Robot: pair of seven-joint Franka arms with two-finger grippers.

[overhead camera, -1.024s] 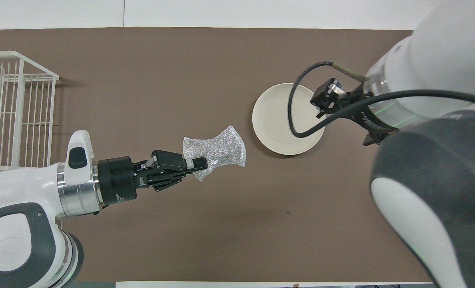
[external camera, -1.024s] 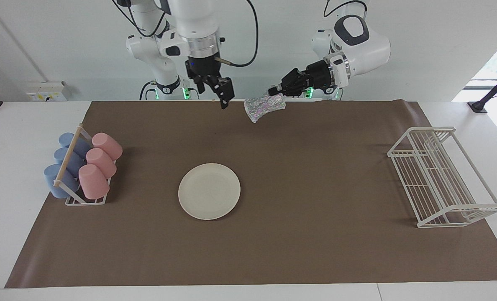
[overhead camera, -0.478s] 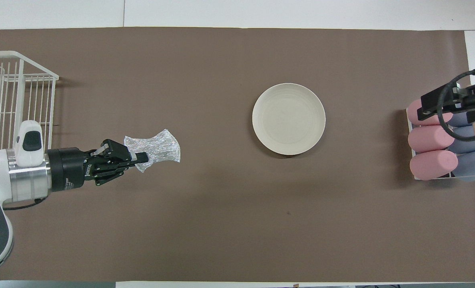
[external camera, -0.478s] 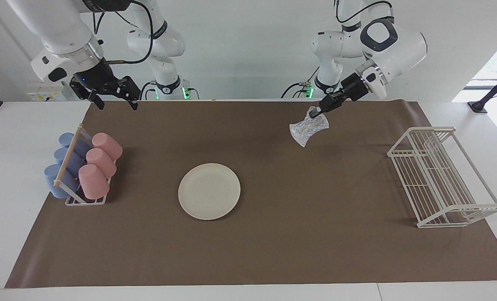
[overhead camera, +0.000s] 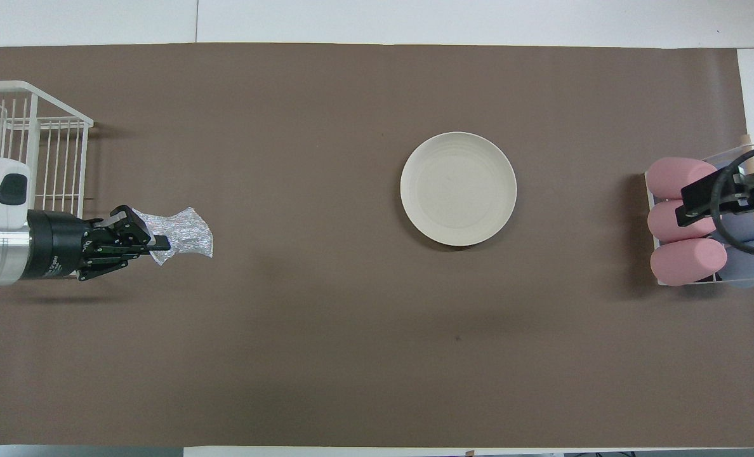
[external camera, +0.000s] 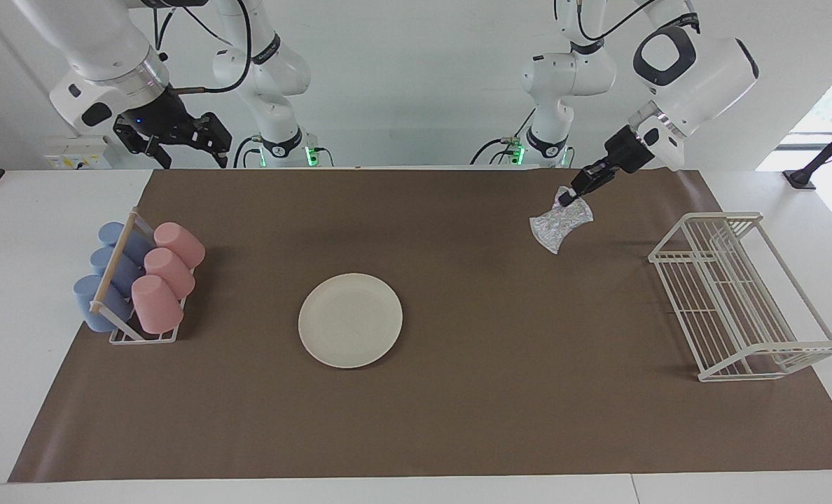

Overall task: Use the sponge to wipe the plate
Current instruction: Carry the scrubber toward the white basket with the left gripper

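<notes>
The cream-white plate (external camera: 350, 320) (overhead camera: 458, 188) lies flat on the brown mat near the table's middle, with nothing on it. My left gripper (external camera: 570, 198) (overhead camera: 161, 242) is shut on one edge of the silvery speckled sponge (external camera: 560, 225) (overhead camera: 183, 230). The sponge hangs from it over the mat toward the left arm's end, well apart from the plate. My right gripper (external camera: 188, 157) (overhead camera: 691, 204) is raised at the right arm's end, above the cup rack in the overhead view. It is open and holds nothing.
A white wire dish rack (external camera: 738, 294) (overhead camera: 28, 146) stands at the left arm's end, close beside the sponge. A cup rack (external camera: 139, 280) (overhead camera: 688, 222) with pink and blue cups lying in it sits at the right arm's end. The brown mat (external camera: 458, 420) covers the table.
The left gripper has carried the sponge away from the middle toward the wire rack and lower. The right gripper has swung from over the plate out to the cup rack.
</notes>
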